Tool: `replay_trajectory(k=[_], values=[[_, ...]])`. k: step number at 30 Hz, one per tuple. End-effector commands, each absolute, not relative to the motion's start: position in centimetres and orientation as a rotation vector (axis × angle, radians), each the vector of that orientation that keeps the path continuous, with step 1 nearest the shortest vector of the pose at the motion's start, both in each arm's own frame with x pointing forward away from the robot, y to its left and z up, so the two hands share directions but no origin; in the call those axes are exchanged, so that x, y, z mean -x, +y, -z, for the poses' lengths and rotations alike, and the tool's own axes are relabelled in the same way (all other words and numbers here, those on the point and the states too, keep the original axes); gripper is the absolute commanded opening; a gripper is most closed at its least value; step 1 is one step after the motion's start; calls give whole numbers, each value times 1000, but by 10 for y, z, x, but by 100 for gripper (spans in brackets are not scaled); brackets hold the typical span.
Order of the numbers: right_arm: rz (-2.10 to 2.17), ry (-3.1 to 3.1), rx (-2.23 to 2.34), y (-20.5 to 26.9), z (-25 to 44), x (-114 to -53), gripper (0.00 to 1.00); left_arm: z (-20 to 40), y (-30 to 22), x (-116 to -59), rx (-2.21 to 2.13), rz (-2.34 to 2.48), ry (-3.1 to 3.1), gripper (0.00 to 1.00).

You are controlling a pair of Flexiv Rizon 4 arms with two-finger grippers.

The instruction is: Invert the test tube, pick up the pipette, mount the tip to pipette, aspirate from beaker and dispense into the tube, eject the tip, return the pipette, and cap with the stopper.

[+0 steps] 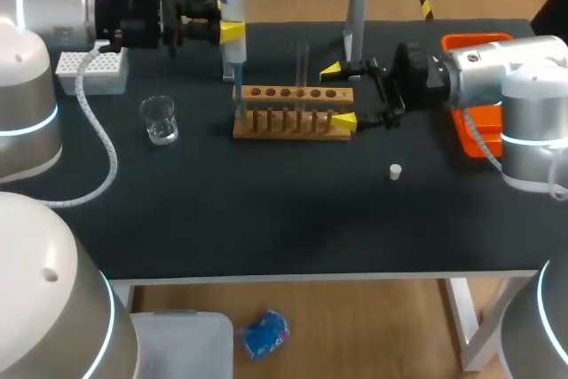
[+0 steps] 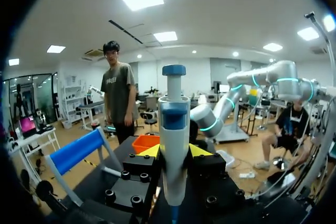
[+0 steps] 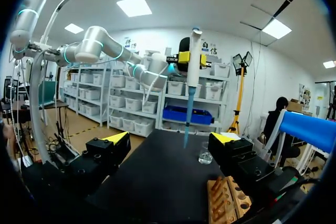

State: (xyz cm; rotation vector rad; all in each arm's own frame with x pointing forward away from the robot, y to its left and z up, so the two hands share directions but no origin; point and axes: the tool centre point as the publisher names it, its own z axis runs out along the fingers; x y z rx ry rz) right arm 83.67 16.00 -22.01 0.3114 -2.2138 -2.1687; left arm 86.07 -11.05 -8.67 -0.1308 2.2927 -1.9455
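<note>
My left gripper [image 1: 229,31] is shut on the white and blue pipette [image 1: 233,15], held upright with its thin blue tip pointing down beside the left end of the wooden rack [image 1: 293,114]. In the left wrist view the pipette [image 2: 174,145] stands between the fingers of that gripper [image 2: 174,153]. A clear test tube [image 1: 303,67] stands upright in the rack. My right gripper [image 1: 338,95] is open at the rack's right end, its fingers straddling it. From the right wrist view this gripper [image 3: 171,139] holds nothing, with the pipette [image 3: 191,72] ahead. The beaker [image 1: 160,119] stands left of the rack. The white stopper [image 1: 396,171] lies front right.
A white tip box [image 1: 93,71] sits at the back left. An orange tray [image 1: 475,117] lies at the right edge under my right arm. A grey post [image 1: 355,15] with a blue bar stands behind the rack. In the right wrist view the beaker [image 3: 205,156] is beyond the rack [image 3: 228,203].
</note>
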Motion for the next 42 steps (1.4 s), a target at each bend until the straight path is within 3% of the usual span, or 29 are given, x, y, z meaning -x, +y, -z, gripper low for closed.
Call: replay_trajectory(k=[1,12,21,42], values=[[2168,-2214,-312,160,220,-837,100,85,-80,-865,76,1912,2276,0],[2168,-2214,-312,160,220,-837,100,92,-20,-894,29,1824,2283,0],[2107,-2310,-307,166,226,-841,100,102,-3,-908,50,1803,2285,0],[1824,-2623,51,275,268,-851,100,102,-3,-908,50,1803,2285,0]])
